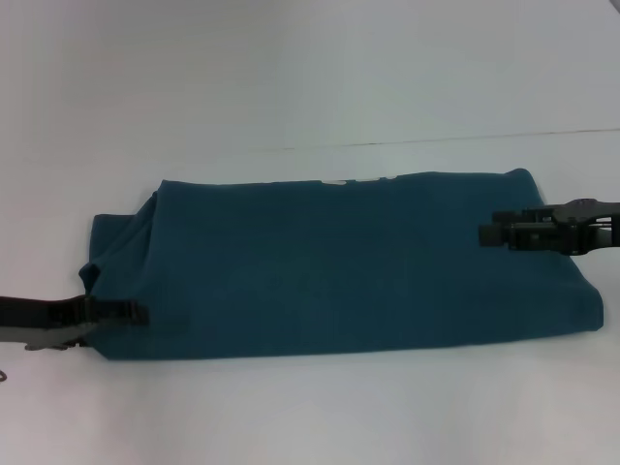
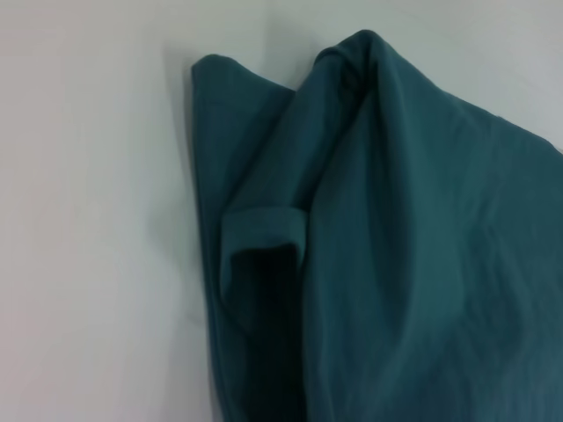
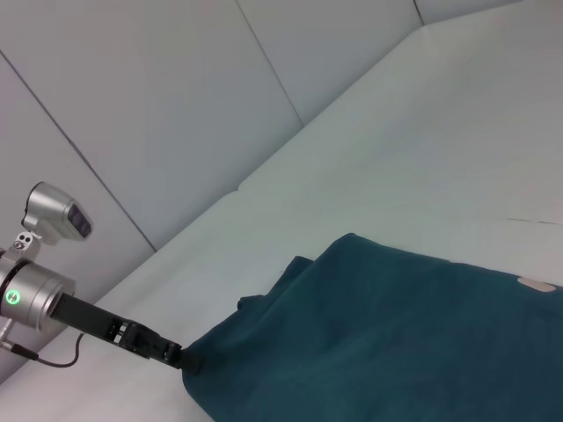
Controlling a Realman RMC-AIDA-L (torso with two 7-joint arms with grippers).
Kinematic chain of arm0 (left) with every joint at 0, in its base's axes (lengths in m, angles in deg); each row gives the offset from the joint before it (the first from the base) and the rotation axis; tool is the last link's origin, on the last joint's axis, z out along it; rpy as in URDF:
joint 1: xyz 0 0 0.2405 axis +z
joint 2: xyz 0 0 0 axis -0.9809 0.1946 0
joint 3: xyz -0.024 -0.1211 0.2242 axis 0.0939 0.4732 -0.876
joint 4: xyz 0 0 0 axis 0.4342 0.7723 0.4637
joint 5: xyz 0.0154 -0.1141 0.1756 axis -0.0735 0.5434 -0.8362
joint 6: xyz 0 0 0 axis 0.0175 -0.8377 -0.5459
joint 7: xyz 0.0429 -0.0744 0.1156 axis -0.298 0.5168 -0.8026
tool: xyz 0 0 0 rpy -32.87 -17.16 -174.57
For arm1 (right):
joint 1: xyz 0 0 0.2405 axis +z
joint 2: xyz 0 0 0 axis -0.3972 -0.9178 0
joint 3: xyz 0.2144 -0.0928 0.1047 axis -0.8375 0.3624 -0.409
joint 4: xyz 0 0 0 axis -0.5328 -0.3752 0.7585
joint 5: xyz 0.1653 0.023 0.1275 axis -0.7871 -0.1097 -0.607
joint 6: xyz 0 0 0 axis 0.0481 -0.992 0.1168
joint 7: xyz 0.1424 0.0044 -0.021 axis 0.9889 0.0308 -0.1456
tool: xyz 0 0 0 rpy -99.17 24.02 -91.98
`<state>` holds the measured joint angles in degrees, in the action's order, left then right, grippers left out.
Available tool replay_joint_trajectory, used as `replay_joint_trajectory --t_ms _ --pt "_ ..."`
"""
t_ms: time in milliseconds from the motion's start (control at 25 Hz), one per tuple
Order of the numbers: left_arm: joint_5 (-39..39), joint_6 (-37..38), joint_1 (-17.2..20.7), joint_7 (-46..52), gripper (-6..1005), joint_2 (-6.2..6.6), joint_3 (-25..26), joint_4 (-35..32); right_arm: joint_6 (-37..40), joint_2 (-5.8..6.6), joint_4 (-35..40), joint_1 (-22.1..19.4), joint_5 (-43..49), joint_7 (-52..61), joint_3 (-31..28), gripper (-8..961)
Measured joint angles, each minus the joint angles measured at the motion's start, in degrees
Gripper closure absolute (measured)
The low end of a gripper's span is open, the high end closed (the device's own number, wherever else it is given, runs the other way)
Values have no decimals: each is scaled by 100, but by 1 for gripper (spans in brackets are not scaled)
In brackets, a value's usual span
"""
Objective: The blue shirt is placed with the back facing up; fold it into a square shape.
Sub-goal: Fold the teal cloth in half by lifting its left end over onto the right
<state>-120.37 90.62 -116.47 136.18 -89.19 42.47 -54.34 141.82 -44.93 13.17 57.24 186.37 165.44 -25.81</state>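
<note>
Two grippers sit at opposite ends of the blue shirt (image 1: 339, 266), which lies on the white table (image 1: 310, 77) folded into a long band running crosswise before the robot. The left gripper (image 1: 136, 312) is low at the shirt's left end, its tip against the near corner of the cloth; whether its fingers are parted or pinched on the fabric cannot be told. Just beyond that tip the cloth is bunched, with a hemmed sleeve (image 2: 264, 230) turned up over looser folds. The right gripper (image 1: 489, 232) reaches in over the shirt's right end, above the cloth and nearer its far edge; its finger spread cannot be told either. Near the middle of the shirt, along the far edge, a sliver of white lettering (image 1: 334, 181) peeks out. No container is in sight.
</note>
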Motion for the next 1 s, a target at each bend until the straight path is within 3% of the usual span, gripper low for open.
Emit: replay_joint_trajectory --t_ms 320,520,1000 --pt "-3 -3 1 -23 102 0 -61 -40 0 6 0 0 0 0 -50 357" --pt "-69 -35 6 8 270 -7 -215 -69 0 15 0 0 0 0 -60 357" --pt "-126 -109 -28 26 551 -11 -231 -80 0 17 0 -8 0 -7 -73 357"
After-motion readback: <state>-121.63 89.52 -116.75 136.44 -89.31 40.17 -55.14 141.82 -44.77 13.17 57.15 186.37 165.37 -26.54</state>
